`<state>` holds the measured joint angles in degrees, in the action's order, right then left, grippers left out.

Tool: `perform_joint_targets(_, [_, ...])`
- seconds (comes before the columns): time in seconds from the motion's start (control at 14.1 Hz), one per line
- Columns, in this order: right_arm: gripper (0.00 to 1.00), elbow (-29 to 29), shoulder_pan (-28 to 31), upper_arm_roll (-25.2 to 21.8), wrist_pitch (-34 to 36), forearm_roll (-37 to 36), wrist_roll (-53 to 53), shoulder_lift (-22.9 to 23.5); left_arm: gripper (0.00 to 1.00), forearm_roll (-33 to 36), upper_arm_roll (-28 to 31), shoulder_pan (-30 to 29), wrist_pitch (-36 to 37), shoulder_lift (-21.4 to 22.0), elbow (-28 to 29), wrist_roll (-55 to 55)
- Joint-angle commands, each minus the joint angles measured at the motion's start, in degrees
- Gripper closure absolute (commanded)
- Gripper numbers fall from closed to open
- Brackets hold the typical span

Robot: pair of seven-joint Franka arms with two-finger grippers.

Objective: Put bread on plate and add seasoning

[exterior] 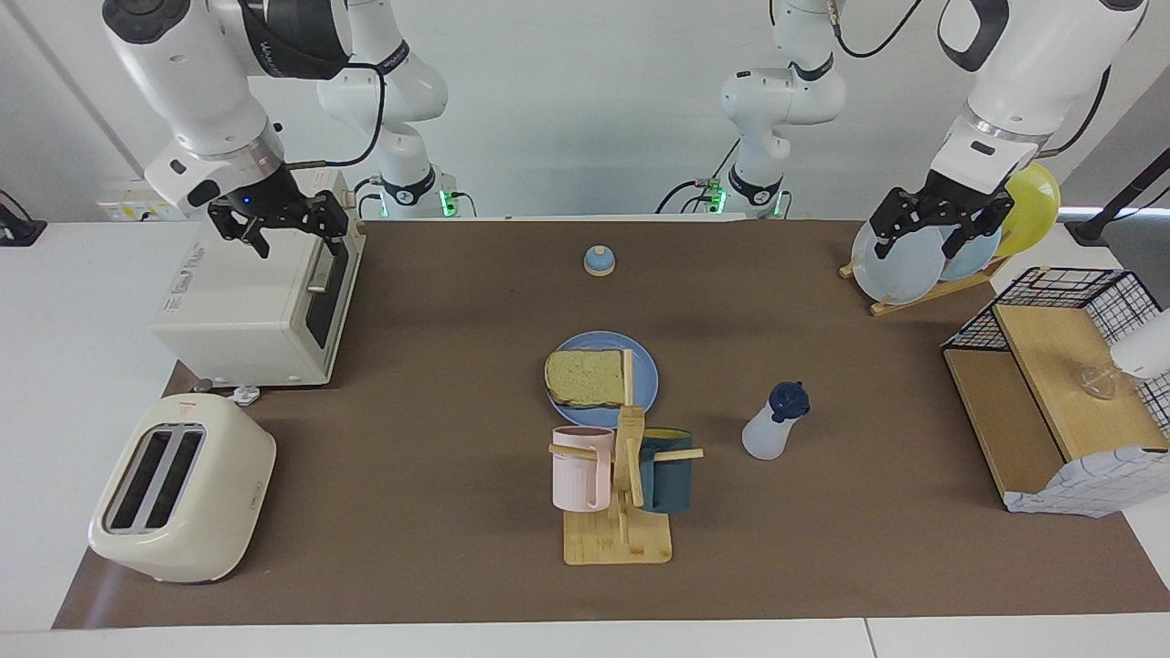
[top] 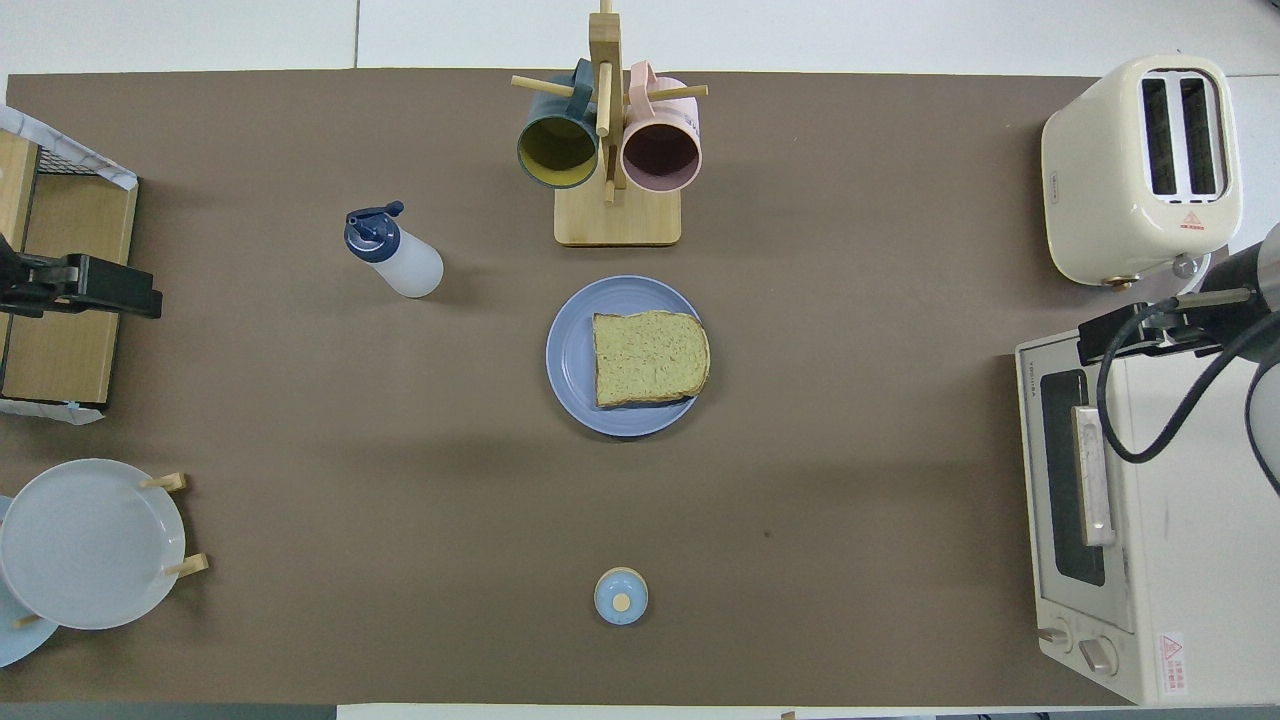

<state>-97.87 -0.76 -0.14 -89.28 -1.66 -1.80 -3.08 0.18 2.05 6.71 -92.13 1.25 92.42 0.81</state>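
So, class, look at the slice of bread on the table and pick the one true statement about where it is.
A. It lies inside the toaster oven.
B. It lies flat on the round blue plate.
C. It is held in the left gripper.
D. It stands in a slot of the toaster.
B: the bread lies flat on the blue plate in the middle of the table, nearer to the robots than the mug rack, with neither gripper near it.

Bright, even overhead light; soft shadows fall in differing directions on the brown mat (exterior: pixel 439 512). Both views are sharp.
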Motion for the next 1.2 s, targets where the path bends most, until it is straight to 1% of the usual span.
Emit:
perform_joint_targets(0.0, [0.0, 0.5, 0.0, -0.1, 1.2, -0.2, -0.9, -0.2, 0.0, -0.4, 1.0, 0.7, 1.1, -1.2, -1.6, 0.8])
perform_joint_targets(0.71, [0.0, 0.5, 0.0, -0.1, 1.2, -0.2, -0.9, -0.2, 0.0, -1.5, 1.0, 1.2, 0.4, -1.3, -1.9, 0.4])
perform_joint_targets(1.13, [0.0, 0.5, 0.0, -0.1, 1.2, -0.2, -0.9, -0.2, 0.0, -1.0, 0.5, 0.2, -0.3, -1.2, -2.0, 1.1])
